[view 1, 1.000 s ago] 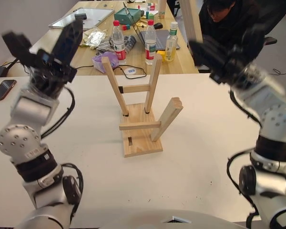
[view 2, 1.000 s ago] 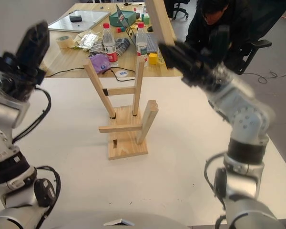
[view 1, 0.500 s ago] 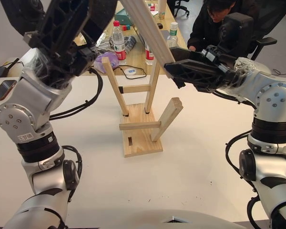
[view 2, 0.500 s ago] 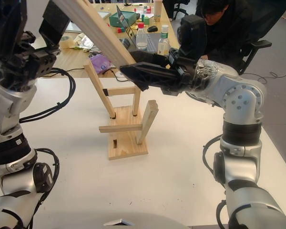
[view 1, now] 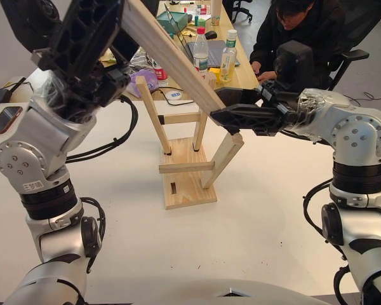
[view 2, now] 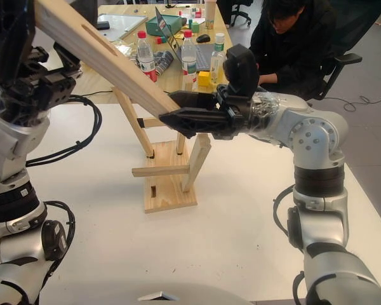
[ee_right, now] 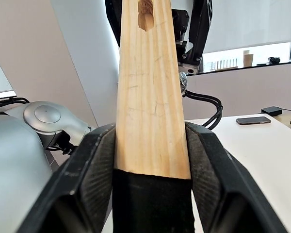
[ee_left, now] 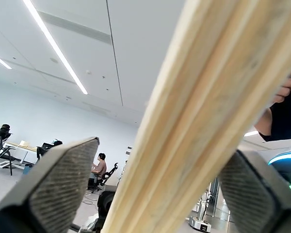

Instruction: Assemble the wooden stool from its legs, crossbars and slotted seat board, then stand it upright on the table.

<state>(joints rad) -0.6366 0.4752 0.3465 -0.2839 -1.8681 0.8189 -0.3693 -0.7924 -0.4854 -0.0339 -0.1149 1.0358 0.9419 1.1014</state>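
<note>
Moved slotted square-edged wooden leg (view 1: 171,58), end pinched in right gripper (ee_right: 153,160); left gripper (ee_left: 157,187) spread around it.

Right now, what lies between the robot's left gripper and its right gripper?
A long pale wooden stool leg spans it, slanting down from the left gripper to the right gripper, which clamps its lower end; both eye views show this.

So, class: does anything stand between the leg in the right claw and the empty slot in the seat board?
Yes, likely. The held leg in the right claw hangs above the tilted leg and its crossbar, which lie between it and the empty slot.
</note>
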